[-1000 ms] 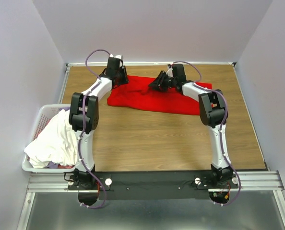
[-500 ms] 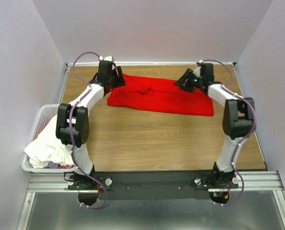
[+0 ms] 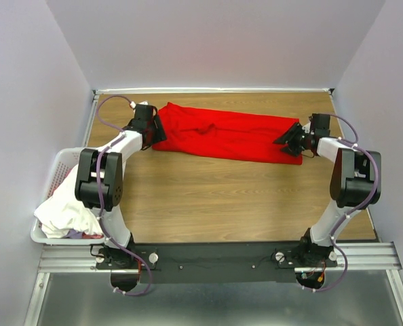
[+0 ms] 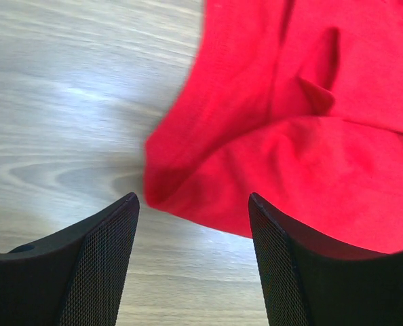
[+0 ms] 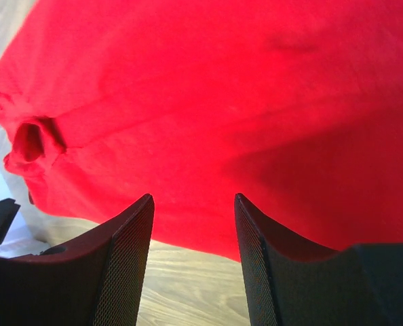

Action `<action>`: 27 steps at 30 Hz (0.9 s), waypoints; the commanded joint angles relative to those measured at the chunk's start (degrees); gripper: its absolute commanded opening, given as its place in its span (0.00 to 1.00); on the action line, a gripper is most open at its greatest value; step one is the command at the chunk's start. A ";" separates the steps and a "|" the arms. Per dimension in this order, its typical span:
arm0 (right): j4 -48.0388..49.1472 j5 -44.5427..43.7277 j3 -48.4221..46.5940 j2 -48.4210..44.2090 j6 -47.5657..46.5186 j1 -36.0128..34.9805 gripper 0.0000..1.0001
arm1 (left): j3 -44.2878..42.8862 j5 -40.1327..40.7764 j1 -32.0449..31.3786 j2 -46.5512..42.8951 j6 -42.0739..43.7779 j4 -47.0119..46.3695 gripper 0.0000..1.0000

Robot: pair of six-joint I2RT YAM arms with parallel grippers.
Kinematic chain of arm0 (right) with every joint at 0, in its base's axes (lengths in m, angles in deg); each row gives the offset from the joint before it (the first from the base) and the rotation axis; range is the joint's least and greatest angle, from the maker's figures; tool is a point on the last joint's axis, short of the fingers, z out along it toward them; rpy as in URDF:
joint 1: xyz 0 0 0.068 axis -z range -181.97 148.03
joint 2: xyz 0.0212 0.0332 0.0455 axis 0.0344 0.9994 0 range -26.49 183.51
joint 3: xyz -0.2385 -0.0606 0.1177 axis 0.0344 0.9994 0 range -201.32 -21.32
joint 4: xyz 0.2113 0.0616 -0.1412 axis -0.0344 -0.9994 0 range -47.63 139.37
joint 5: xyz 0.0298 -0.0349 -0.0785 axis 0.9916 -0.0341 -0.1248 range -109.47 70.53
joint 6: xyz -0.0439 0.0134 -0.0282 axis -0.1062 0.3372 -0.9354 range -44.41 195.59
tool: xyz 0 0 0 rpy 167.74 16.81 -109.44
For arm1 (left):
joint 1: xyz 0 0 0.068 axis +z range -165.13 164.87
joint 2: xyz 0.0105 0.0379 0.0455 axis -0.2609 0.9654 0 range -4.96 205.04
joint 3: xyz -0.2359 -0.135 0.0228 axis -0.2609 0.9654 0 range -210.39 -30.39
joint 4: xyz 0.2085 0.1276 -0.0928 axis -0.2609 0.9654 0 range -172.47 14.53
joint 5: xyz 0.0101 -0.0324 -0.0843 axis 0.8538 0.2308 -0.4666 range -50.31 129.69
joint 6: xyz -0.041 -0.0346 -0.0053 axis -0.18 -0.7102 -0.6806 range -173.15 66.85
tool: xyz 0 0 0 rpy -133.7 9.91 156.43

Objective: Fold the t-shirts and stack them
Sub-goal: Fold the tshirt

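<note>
A bright red t-shirt (image 3: 225, 134) lies spread in a long band across the far part of the wooden table. My left gripper (image 3: 154, 129) is open and empty at the shirt's left end; the left wrist view shows the shirt's corner (image 4: 188, 183) lying just beyond the fingertips (image 4: 123, 224). My right gripper (image 3: 288, 140) is open and empty at the shirt's right end; the right wrist view shows red cloth (image 5: 222, 115) ahead of and partly under the fingers (image 5: 137, 231). White t-shirts (image 3: 69, 200) are heaped in the basket at the left.
A white plastic laundry basket (image 3: 52, 178) hangs at the table's left edge. Bare wood (image 3: 222, 197) lies between the shirt and the arm bases. Grey walls close in the back and both sides.
Both grippers moved outward and toward me, from the shirt's far edge to its left and right ends. The red shirt lies as it did before.
</note>
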 commanded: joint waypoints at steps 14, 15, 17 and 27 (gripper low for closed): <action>0.13 -3.52 5.42 -1.70 1.45 3.12 0.57 | -0.66 1.60 1.61 3.27 -1.15 1.89 0.64; 0.22 -3.52 5.42 -1.70 1.45 3.12 0.57 | -0.75 1.34 1.61 3.44 -1.23 2.07 0.64; 0.31 -3.70 5.60 -1.70 1.37 3.30 0.57 | -0.40 0.55 1.52 3.18 -1.41 2.33 0.63; 0.84 -4.67 7.00 -1.09 1.01 3.74 0.57 | -0.39 -1.65 1.35 4.41 -1.67 2.51 0.49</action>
